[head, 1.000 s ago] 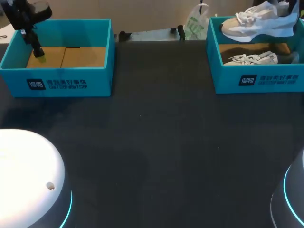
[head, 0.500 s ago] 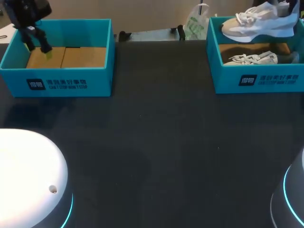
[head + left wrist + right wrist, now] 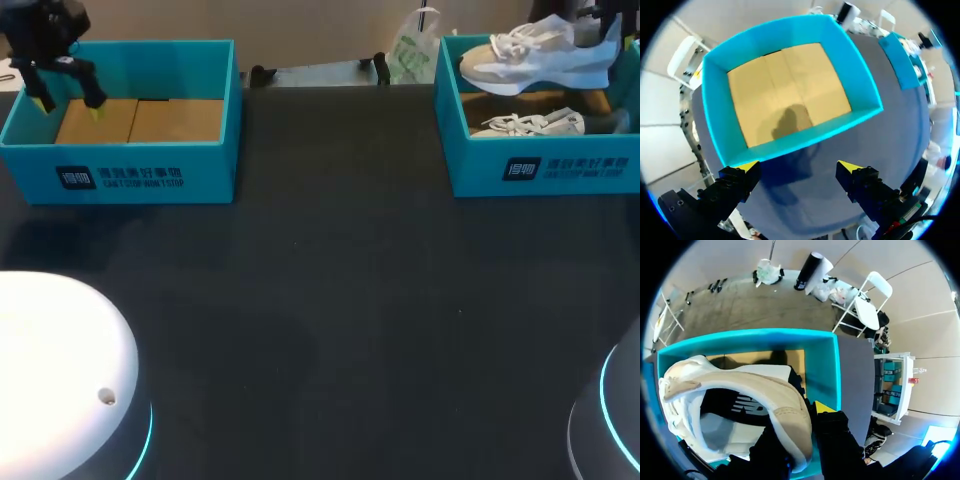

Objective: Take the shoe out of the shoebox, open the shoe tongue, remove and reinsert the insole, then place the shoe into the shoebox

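**Shoe lifted by the heel, not yet set down**

The right gripper (image 3: pixel 801 432) is clamped on the heel of the white shoe (image 3: pixel 740 390), with one finger on either side of the heel. In the head view the shoe hangs in the upper right of the frame, toe pointing toward the middle. It is above the right shoebox (image 3: pixel 545 165), where a second shoe (image 3: pixel 530 124) lies on the floor.

The left gripper (image 3: pixel 68 105) hovers in the upper left of the frame with its fingers spread and nothing between them. It is over the left shoebox (image 3: pixel 120 175), which shows only a bare cardboard floor.

The step in hand looks to be putting the shoe back. It should probably go on down into the right shoebox, then be let go there.

A heel-only hold lets the toe sag or swing, so a slow descent seems wise. Setting the shoe down sole-flat would leave it steady in the box.
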### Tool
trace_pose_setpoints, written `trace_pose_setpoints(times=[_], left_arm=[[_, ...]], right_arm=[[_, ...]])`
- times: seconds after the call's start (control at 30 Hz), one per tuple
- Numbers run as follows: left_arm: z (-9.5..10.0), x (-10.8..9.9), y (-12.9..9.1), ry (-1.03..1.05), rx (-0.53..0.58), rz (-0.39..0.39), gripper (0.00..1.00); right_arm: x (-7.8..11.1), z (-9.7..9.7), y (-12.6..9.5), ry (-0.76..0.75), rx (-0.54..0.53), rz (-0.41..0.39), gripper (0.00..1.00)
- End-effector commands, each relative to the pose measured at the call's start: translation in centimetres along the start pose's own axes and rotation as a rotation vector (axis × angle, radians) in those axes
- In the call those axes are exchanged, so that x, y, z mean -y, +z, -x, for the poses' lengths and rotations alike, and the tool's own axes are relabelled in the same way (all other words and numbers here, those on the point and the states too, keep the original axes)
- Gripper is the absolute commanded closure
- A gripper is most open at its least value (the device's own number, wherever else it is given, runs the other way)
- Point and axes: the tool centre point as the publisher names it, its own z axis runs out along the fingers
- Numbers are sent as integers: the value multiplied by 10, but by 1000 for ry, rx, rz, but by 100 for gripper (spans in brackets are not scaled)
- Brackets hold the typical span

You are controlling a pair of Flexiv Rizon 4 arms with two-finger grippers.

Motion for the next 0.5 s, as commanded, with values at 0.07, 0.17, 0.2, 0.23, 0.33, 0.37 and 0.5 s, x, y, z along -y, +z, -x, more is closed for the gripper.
trace_pose_setpoints(times=[0.07, 0.17, 0.2, 0.23, 0.33, 0.37, 0.5], left_arm=[[1, -15, 0, -29, 13, -48, 0], [1, -15, 0, -29, 13, -48, 0], [1, -15, 0, -29, 13, -48, 0], [1, -15, 0, -29, 13, -48, 0], [1, -15, 0, -29, 13, -48, 0], [1, -15, 0, -29, 13, -48, 0], [1, -15, 0, -29, 13, -48, 0]], right_arm=[[-11, 1, 6, 7, -6, -15, 100], [-12, 2, 6, 11, -5, -16, 100], [-13, 3, 7, 14, -4, -16, 100], [-13, 3, 7, 16, -5, -15, 100], [-13, 7, 6, 23, 0, -9, 100], [-13, 9, 5, 26, 1, -8, 100], [-11, 18, 7, 38, -5, -10, 100]])
